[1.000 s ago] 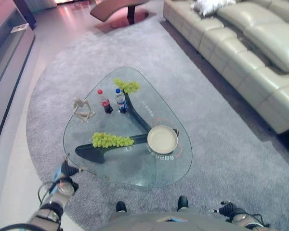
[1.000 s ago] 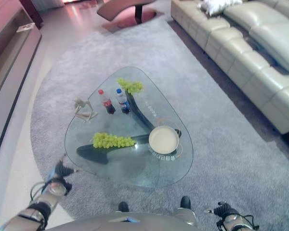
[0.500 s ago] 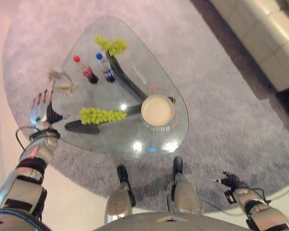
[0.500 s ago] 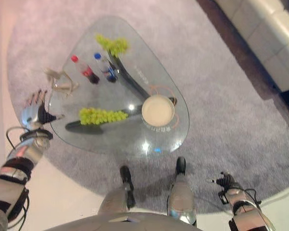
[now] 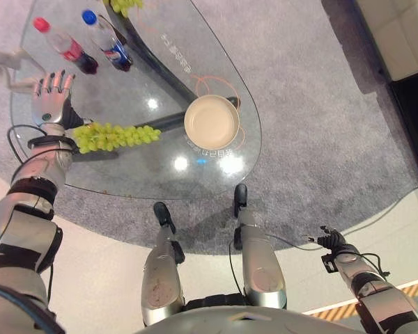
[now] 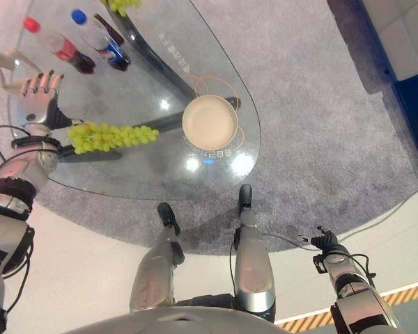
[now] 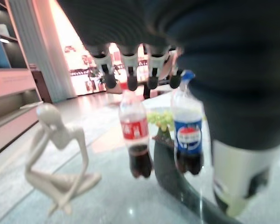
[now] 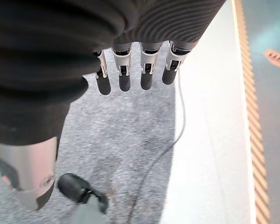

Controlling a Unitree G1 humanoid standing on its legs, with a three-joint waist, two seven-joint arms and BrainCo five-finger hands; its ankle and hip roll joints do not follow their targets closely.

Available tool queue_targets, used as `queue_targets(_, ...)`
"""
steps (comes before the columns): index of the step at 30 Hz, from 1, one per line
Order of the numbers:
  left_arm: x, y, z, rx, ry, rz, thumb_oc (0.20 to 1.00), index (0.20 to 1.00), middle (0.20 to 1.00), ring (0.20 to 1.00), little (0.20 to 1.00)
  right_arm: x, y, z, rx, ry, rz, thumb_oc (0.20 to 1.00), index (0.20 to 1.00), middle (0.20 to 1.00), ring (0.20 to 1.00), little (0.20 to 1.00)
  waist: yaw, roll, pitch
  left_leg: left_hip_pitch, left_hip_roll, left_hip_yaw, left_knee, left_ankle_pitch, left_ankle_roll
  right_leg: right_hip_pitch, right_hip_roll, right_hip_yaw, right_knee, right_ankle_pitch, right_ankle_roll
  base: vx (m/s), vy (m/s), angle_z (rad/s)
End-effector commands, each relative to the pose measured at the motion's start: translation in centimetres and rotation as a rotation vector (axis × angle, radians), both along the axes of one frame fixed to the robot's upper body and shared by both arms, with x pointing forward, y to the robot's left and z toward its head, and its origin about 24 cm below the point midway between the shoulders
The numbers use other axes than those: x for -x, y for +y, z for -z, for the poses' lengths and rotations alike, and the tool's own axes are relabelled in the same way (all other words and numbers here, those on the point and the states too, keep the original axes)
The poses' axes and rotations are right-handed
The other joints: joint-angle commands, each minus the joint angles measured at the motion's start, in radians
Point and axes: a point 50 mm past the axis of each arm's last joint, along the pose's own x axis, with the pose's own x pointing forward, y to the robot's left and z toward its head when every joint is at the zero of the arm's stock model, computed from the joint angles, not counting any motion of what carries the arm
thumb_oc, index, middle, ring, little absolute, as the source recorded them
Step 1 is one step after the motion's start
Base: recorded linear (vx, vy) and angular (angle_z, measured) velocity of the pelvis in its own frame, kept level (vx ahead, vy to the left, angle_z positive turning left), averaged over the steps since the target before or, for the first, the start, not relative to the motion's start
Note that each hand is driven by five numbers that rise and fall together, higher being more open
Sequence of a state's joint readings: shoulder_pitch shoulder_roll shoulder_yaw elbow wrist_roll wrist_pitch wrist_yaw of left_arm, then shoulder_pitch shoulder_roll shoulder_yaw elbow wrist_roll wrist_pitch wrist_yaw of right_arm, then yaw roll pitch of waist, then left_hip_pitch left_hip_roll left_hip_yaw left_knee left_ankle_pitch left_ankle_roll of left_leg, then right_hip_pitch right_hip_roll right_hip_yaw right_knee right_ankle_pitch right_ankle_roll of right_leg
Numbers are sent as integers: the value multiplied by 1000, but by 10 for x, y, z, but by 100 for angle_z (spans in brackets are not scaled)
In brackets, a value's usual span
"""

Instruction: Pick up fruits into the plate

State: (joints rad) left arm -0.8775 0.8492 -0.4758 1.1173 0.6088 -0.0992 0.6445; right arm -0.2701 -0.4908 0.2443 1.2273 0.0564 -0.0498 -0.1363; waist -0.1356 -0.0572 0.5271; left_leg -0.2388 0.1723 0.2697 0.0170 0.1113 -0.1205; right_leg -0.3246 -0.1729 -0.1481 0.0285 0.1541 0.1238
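So the big change over the last second is that the left hand (image 5: 50,103) has come up from down by the near edge of the bench (image 5: 160,177) and now sits over the glass, fingers straight and spread, holding nothing. It's just beside the left end of the near grape bunch (image 5: 115,136), but still well above it. Careful though, the head camera has tipped down a lot too, so most of the apparent sliding of stuff is just the view moving; the grapes, the plate (image 5: 211,123) and the two bottles look to be in the same arrangement on the bench. Plate has no fruit in it, off to the right of the bunch with a clear gap between. A second grape bunch (image 5: 123,5) sits at the far end, past the red-capped bottle (image 5: 64,48) and blue-capped bottle (image 5: 106,41), and a white figurine (image 7: 60,158) stands just beyond the left hand. Right hand (image 5: 331,240) hangs low over the carpet, fingers relaxed, idle. My read: the reach is still going on and the grab comes next, nothing moved to the plate yet.
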Motion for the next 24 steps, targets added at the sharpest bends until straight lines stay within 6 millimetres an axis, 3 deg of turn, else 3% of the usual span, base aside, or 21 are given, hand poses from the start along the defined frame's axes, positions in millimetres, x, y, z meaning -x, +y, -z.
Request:
queue_targets(1, 14, 31, -28, -52, -82, -126, 1000, 1000, 1000, 1000, 1000, 20, -17, 2, 53, 32, 31, 1000, 1000, 1000, 1000, 1000, -5, -20, -7, -186, -58, -8, 232, -124, 46, -135, 36, -4, 195, -124, -11, 0, 0, 0)
queue_targets(5, 11, 33, -32, 84, -82, -152, 1000, 1000, 1000, 1000, 1000, 21, -15, 2, 41, 10, 34, 1000, 1000, 1000, 1000, 1000, -5, -28, -7, -254, -66, -28, 272, -137, 51, -194, 48, -3, 227, -136, -24, -9, -31, 12)
queue_targets(17, 5, 22, -29, -61, -13, -74, 1000, 1000, 1000, 1000, 1000, -1, -5, -9, 26, -103, -11, 1000, 1000, 1000, 1000, 1000, -10, -45, -7, -399, -70, -47, 334, -148, 51, -328, 58, -7, 261, -124, -37, 0, -22, 5)
queue_targets(24, 5, 18, -48, -161, -96, -47, 1000, 1000, 1000, 1000, 1000, -6, -7, -14, 25, -138, -19, 1000, 1000, 1000, 1000, 1000, -14, -45, -7, -457, -65, -49, 381, -161, 48, -378, 53, -12, 287, -125, -43, 0, 0, 0)
